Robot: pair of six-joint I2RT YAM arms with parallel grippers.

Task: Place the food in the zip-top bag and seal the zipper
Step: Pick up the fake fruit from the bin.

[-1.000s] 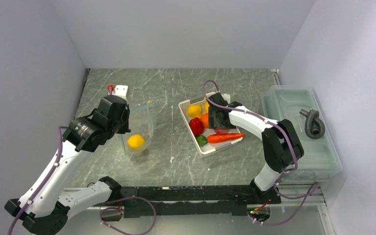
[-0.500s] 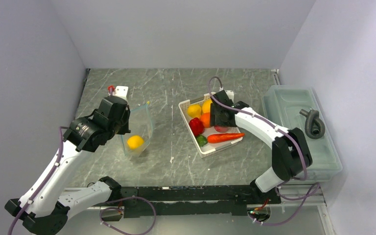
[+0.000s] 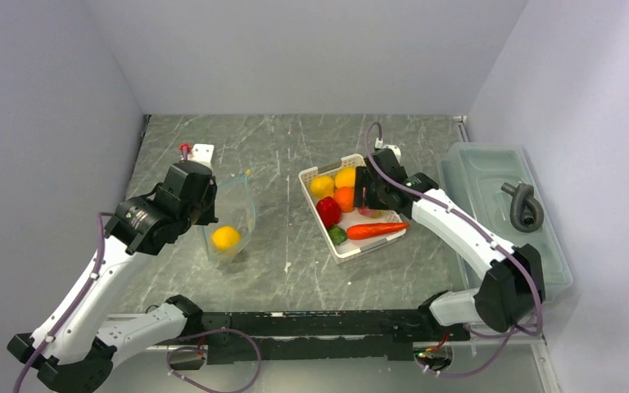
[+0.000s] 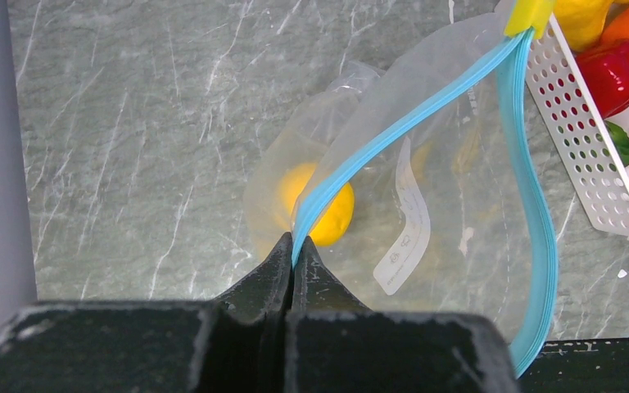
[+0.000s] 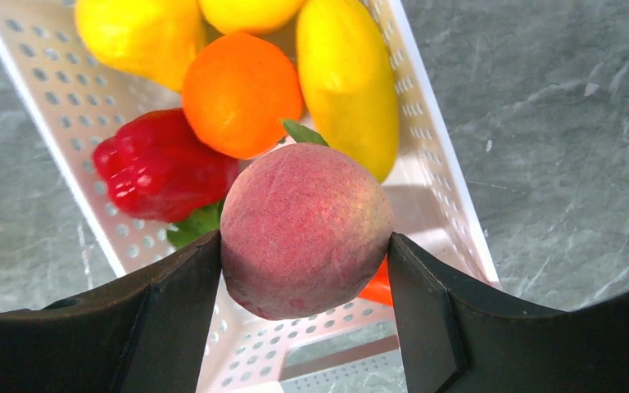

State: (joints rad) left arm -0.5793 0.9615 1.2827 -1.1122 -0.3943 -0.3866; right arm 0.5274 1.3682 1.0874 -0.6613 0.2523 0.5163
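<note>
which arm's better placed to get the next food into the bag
Right. The right gripper grips a peach over the basket and is free to carry it across. The left gripper is shut on the zipper of the bag, holding its mouth open, so it should stay put.

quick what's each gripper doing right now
left gripper: closed on the zipper of the zip-top bag
right gripper: closed on a peach over the basket

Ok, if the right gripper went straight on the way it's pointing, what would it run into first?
The right gripper is clamped on the peach, so that leads. Straight ahead it would probably press into the orange and the long yellow piece in the white basket, though depth is unclear.
</note>
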